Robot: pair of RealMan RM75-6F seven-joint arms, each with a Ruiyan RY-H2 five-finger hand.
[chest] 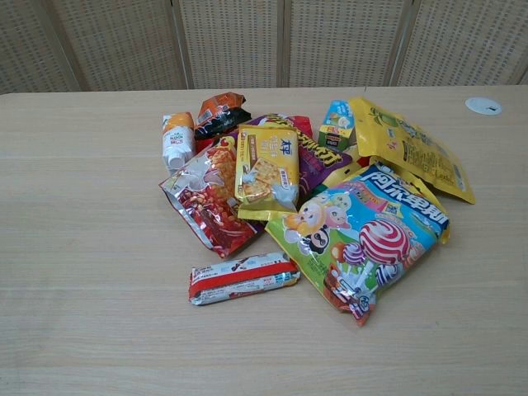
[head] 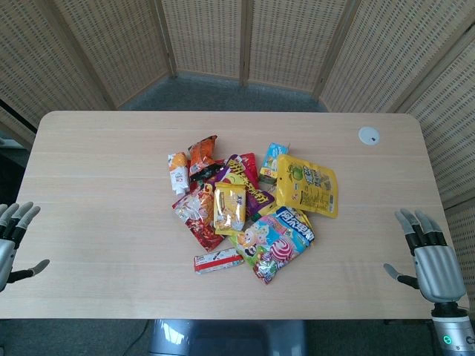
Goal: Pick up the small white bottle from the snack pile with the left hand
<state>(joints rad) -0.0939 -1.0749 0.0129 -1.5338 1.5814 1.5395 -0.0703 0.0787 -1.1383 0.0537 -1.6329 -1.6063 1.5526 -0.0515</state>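
The small white bottle (head: 178, 173) with an orange top lies at the left edge of the snack pile; the chest view has the bottle (chest: 177, 140) at the pile's upper left. My left hand (head: 12, 239) hovers at the table's left edge, fingers spread, holding nothing, far from the bottle. At the right edge my right hand (head: 429, 258) is likewise spread and holds nothing. Neither hand appears in the chest view.
Around the bottle lie a red snack bag (head: 196, 216), an orange packet (head: 202, 152), a yellow cracker pack (head: 229, 207), a large yellow bag (head: 308, 185), a lollipop bag (head: 274, 241) and a red-white bar (head: 218, 260). A white disc (head: 368, 135) sits at back right.
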